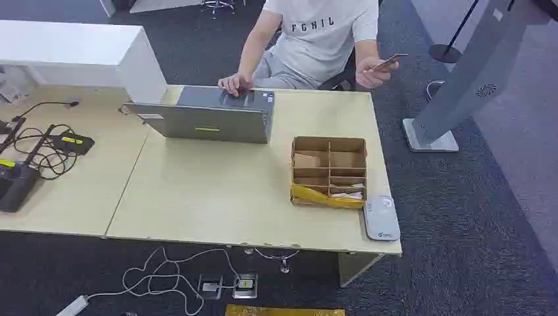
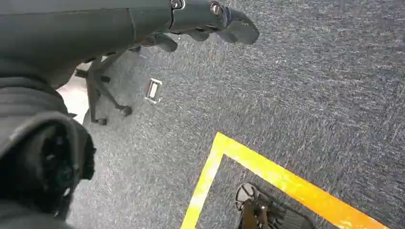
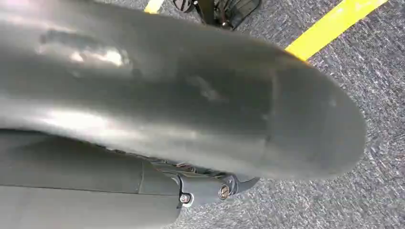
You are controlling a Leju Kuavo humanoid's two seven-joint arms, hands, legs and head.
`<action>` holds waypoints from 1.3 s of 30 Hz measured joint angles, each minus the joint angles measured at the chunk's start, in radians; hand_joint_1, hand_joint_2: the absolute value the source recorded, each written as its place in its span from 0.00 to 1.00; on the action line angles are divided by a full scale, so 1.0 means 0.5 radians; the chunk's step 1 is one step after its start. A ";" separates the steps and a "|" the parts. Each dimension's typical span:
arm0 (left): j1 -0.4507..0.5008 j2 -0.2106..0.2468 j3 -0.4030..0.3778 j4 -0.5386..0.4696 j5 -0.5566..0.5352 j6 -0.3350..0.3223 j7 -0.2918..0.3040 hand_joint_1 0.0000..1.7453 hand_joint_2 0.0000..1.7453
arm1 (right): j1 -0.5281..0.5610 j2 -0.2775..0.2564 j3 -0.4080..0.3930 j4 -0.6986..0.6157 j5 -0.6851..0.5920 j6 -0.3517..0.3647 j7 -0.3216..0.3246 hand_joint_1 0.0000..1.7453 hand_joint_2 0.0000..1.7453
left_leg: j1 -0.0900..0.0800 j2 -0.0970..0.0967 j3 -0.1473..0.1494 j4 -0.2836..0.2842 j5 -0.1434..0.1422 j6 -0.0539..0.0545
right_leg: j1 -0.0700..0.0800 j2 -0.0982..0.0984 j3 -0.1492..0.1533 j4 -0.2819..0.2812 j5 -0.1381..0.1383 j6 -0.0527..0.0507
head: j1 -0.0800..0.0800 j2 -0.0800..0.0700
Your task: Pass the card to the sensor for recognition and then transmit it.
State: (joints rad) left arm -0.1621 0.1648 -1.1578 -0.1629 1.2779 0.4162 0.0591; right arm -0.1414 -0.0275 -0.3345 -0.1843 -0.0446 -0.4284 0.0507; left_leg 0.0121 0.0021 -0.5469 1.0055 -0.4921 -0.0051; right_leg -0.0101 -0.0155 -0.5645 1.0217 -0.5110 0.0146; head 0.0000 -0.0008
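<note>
Nearest you, both arms hang over the dark carpet: the left hand (image 2: 210, 24) shows curled fingers holding nothing, while the right hand (image 3: 229, 183) is mostly hidden behind its own thumb, so you cannot tell its state. Beyond lies the broad wooden table (image 1: 217, 197) with the laptop (image 1: 204, 118), the divided cardboard box (image 1: 329, 168) and, at the near right edge, the grey sensor (image 1: 380, 218). The card (image 1: 388, 62) sits in the person's raised hand (image 1: 372, 72) beyond the table's far right corner; judge it thin, stiff, light and slippery, so pinch its free end, and reach past the box's right side, where room is tight by the edge.
</note>
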 joint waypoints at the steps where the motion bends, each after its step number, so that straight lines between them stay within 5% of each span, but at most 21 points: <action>1: 0.000 0.000 0.000 0.000 0.000 0.000 0.000 0.00 0.00 | 0.000 -0.001 0.002 0.000 0.000 0.000 -0.001 0.00 0.00 | 0.000 0.000 0.000 0.000 0.000 0.000 | 0.000 0.000 0.000 0.000 0.000 0.000 | 0.001 -0.001; 39: 0.000 -0.026 0.000 0.000 0.045 0.031 0.023 0.00 0.00 | 0.000 -0.032 0.009 0.000 -0.039 0.053 -0.033 0.00 0.00 | 0.000 0.000 0.000 0.000 0.000 0.000 | 0.000 0.000 0.000 0.000 0.000 0.000 | 0.000 -0.001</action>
State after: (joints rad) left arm -0.1622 0.1518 -1.1578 -0.1629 1.3005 0.4318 0.0706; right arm -0.1413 -0.0435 -0.3300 -0.1843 -0.0641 -0.4020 0.0343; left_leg 0.0120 0.0021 -0.5469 1.0055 -0.4921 -0.0051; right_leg -0.0101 -0.0155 -0.5645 1.0217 -0.5110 0.0146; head 0.0000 -0.0011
